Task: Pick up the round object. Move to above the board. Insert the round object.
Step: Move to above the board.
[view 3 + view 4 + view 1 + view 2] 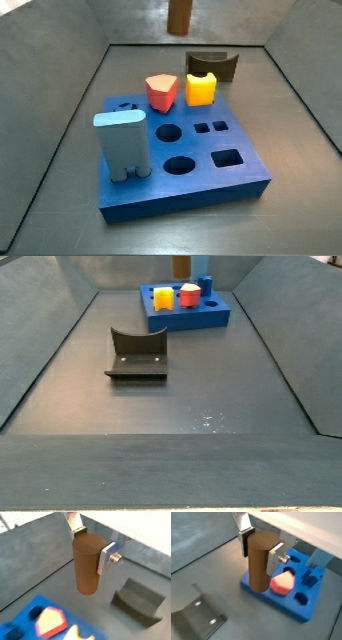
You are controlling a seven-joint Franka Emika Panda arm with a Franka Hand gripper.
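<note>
My gripper (92,543) is shut on the round object (85,564), a slim brown peg held upright by its top between both fingers. The same grip shows in another wrist view (260,548). The peg (259,562) hangs well above the floor, near the edge of the blue board (298,599) that faces the fixture. In a side view only the peg's lower end (178,15) shows, high above the board (201,185); the gripper is out of that view. The board's round holes (170,131) are open.
A red block (162,92), a yellow-orange block (201,88) and a tall grey-blue block (123,140) stand on the board. The dark fixture (136,356) stands on the floor beside the board (187,318). Sloping grey walls enclose the floor.
</note>
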